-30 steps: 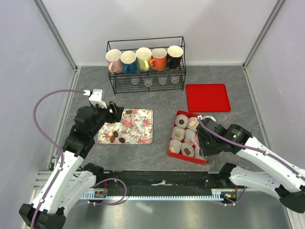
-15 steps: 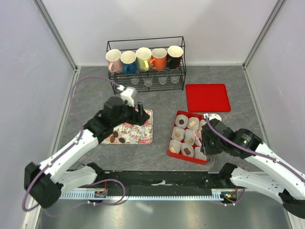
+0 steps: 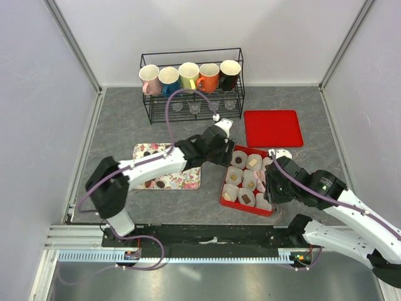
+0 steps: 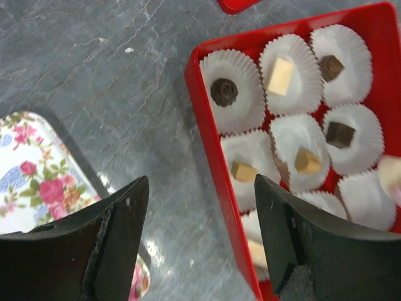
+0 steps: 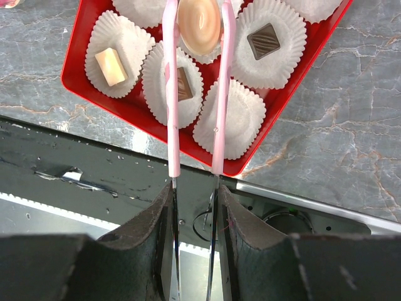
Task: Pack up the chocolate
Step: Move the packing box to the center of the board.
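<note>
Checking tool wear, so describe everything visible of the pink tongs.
The pink tongs are two thin, glossy, plastic-looking blades, nearly parallel, clamped low down by the right hand. They reach out over the red box of white paper cups, and their tips pinch a round, shiny tan chocolate.

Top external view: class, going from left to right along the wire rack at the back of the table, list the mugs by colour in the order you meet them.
pink mug → blue mug → yellow mug → orange mug → dark mug
</note>
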{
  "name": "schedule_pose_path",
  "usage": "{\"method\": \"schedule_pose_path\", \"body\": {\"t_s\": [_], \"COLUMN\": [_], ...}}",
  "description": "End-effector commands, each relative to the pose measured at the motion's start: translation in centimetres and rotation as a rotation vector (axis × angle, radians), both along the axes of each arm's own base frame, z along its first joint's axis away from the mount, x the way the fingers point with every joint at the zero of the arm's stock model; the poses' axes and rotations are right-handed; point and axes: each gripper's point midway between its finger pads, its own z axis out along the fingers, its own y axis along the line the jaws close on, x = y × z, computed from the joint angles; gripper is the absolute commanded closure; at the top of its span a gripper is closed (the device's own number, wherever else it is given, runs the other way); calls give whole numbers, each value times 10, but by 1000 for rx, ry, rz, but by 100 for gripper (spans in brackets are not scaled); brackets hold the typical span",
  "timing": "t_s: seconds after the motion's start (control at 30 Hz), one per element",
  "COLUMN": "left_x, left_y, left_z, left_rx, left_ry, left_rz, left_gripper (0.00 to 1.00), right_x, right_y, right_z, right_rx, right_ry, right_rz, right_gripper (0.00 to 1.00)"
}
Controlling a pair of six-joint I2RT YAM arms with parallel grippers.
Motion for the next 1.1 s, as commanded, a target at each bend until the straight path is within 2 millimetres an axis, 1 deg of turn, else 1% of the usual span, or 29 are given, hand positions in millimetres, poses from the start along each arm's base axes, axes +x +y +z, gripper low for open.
{"method": "schedule_pose_path", "body": {"t_s": [0.0, 0.03, 0.07, 0.1, 0.13, 0.17, 0.23, 0.27, 0.3, 0.43, 0.47, 0.5, 0.6, 0.63, 0.83, 1.0, 1.07], "left_x": [22, 26, 29, 33, 38, 40, 47, 49, 52, 63, 68, 72, 84, 91, 109, 116, 117], "left_y": [-16, -16, -17, -19, -17, -18, -21, -22, -24, -24, -24, -19, -4, 3, 24, 28, 28], "left_z": [-4, -8, -23, -22, -28, -38, -40, -48, -47, -59, -57, -61, -61, -62, -62, -58, -50], "left_rx": [68, 85, 123, 134, 160, 183, 193, 213, 216, 254, 257, 276, 285, 285, 288, 275, 262], "left_ry": [-56, -61, -47, -54, -61, -54, -67, -64, -71, -77, -85, -92, -92, -87, -77, -80, -90], "left_rz": [52, 64, 66, 74, 92, 92, 101, 102, 106, 123, 133, 152, 198, 220, 272, 287, 286], "left_gripper": [25, 25, 25, 25, 26, 27, 27, 28, 29, 30, 31, 32, 34, 34, 35, 35, 34], "right_x": [7, 7, 7, 6, 7, 7, 6, 6, 5, 3, 2, 2, -2, -2, -7, -10, -9], "right_y": [3, 3, 4, 4, 4, 4, 4, 4, 4, 5, 6, 7, 10, 10, 15, 18, 19], "right_z": [8, 8, 8, 9, 9, 10, 9, 8, 8, 5, 5, 4, 2, 1, -3, -8, -10], "right_rx": [36, 37, 38, 39, 42, 41, 40, 40, 41, 38, 39, 37, 35, 31, 20, 4, -8], "right_ry": [-36, -39, -36, -36, -38, -39, -38, -35, -32, -16, -11, -8, 19, 23, 66, 101, 110], "right_rz": [-37, -34, -32, -29, -30, -31, -29, -27, -22, -9, -2, 2, 28, 34, 89, 116, 127], "right_gripper": [100, 100, 100, 100, 100, 100, 100, 100, 100, 100, 100, 100, 100, 100, 100, 100, 100]}}
